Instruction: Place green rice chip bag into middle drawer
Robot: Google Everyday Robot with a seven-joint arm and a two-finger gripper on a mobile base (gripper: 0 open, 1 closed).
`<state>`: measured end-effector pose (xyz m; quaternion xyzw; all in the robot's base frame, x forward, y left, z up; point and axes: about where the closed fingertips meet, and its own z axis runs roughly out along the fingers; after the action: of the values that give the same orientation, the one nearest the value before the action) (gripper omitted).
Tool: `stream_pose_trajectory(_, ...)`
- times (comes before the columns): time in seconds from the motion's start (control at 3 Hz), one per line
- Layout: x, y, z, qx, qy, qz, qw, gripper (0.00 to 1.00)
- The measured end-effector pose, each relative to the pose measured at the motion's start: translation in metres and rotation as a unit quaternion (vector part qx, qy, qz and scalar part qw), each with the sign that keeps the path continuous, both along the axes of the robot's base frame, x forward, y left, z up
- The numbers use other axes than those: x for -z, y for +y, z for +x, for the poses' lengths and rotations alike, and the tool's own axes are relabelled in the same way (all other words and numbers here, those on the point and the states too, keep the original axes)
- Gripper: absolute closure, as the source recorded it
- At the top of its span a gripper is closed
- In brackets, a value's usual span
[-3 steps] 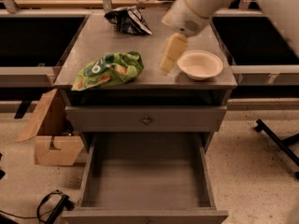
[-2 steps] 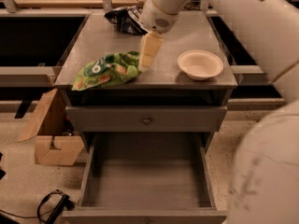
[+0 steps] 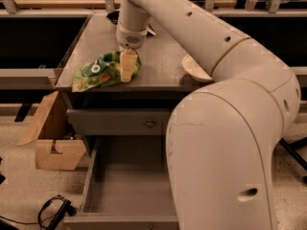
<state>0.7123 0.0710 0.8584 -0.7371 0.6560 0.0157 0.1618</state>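
Green rice chip bag [image 3: 96,73] lies under gripper [image 3: 125,76]

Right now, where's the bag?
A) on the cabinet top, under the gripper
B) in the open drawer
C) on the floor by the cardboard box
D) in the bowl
A: the bag lies on the cabinet top with the gripper down on its right end, not in the open drawer below.

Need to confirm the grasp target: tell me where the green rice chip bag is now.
In the camera view, the green rice chip bag lies at the front-left corner of the cabinet top, with the pincer at its right end.
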Motion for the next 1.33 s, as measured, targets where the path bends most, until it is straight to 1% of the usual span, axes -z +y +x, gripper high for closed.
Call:
stream_pose_trajectory(0.33,0.0114,0.0065,-0.0157,0.009,0.015,-0.029,0.9994,0.49)
stream_pose_trajectory(1.0,0.0147,0.0066,-0.0166,0.009,0.018,-0.031,0.9993,0.95)
stream_pose_trajectory(1.33,0.0147,0.0066,-0.0166,0.009,0.018,-0.031,0.9993,1.0)
